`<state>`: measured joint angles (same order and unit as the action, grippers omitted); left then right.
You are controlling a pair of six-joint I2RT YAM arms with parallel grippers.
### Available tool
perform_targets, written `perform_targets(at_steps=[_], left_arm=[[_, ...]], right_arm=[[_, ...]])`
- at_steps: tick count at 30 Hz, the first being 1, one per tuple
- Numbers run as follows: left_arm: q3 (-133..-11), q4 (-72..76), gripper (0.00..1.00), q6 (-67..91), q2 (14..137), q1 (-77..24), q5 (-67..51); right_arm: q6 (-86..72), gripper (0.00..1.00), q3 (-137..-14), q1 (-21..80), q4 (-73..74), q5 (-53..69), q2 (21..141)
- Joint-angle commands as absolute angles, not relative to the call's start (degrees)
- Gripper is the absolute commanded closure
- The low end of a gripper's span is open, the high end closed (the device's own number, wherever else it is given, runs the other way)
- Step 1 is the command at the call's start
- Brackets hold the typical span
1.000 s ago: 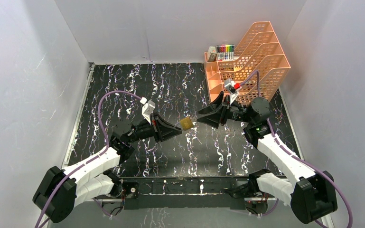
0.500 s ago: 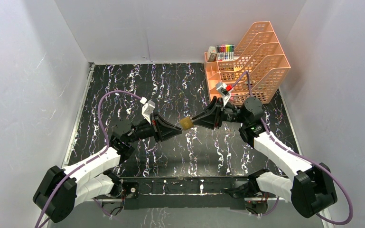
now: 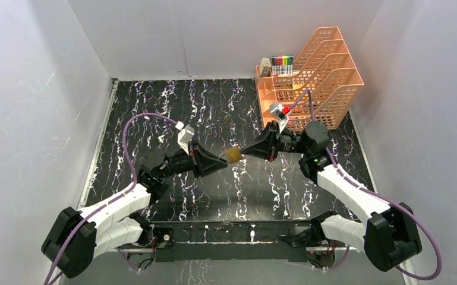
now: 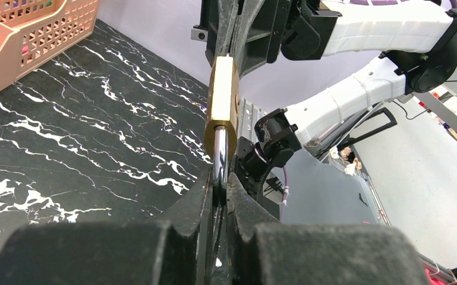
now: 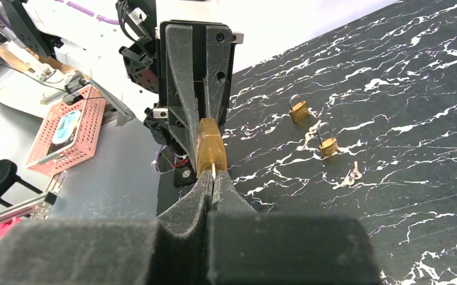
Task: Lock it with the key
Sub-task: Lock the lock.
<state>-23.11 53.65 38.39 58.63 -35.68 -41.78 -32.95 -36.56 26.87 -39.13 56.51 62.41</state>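
- My left claw point(image 3: 223, 158) grips the padlock point(image 3: 233, 155) by its shackle, raised over the tabletop point(image 3: 172, 107) middle.
- My right claw point(image 3: 247, 151) is pinched on the key point(image 5: 214, 171) at the padlock's base.

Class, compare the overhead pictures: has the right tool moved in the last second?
Yes. The right tool has shifted left, away from the orange rack, to the padlock, shutting on the key.

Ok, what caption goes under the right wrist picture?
Right gripper pinches the key at a brass padlock that the left gripper holds above the marbled table.
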Motion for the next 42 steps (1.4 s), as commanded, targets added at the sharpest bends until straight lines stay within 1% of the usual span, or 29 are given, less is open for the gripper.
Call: perform_targets(at_steps=[1, 6, 7, 9, 11, 12, 15, 19, 25, 28, 30, 31, 42], left_arm=[[-25.22, 58.07, 1.00, 38.21, 57.83, -35.33, -42.88], [-24.61, 58.18, 1.00, 38.19, 57.05, -35.34, -40.38], [-24.42, 58.18, 0.98, 38.15, 56.73, -35.26, -39.48], [-24.07, 58.18, 0.86, 38.10, 56.02, -35.16, -37.71], [-23.85, 58.41, 0.76, 38.46, 55.39, -35.16, -36.27], [-23.64, 58.89, 0.74, 38.82, 55.18, -35.18, -35.81], [-23.06, 61.27, 0.73, 40.22, 54.77, -35.16, -35.32], [-22.96, 63.14, 0.79, 41.42, 55.09, -35.16, -36.59], [-22.08, 64.07, 0.79, 42.28, 55.20, -35.16, -37.34], [-21.80, 64.80, 0.86, 42.59, 55.19, -35.16, -37.60], [-21.80, 65.15, 0.99, 42.80, 55.28, -35.16, -38.04], [-21.73, 65.17, 1.00, 42.90, 55.28, -35.16, -38.13], [-21.86, 65.16, 1.00, 42.36, 53.53, -34.86, -38.87]], right_arm=[[-32.34, 1.00, -38.41, 27.19, -41.75, 56.16, 62.14], [-32.43, 1.00, -37.80, 27.23, -42.22, 55.85, 61.42], [-32.55, 1.00, -37.61, 27.20, -42.45, 55.72, 61.24], [-33.05, 1.00, -37.09, 27.16, -43.10, 55.28, 60.93], [-34.01, 1.00, -36.41, 27.16, -44.31, 54.78, 60.74], [-34.94, 1.00, -35.84, 27.16, -45.93, 54.25, 60.73], [-39.13, 1.00, -33.49, 27.22, -52.06, 52.82, 61.04], [-44.03, 1.00, -30.68, 27.17, -59.03, 51.18, 62.07], [-46.10, 1.00, -29.45, 27.24, -61.44, 49.18, 61.86], [-46.41, 1.00, -29.21, 27.22, -61.55, 48.13, 61.60], [-46.77, 1.00, -28.74, 27.20, -62.01, 47.31, 61.39], [-46.79, 1.00, -28.55, 27.24, -62.11, 46.81, 61.32], [-44.44, 1.00, -25.94, 27.09, -59.63, 44.70, 58.93]])
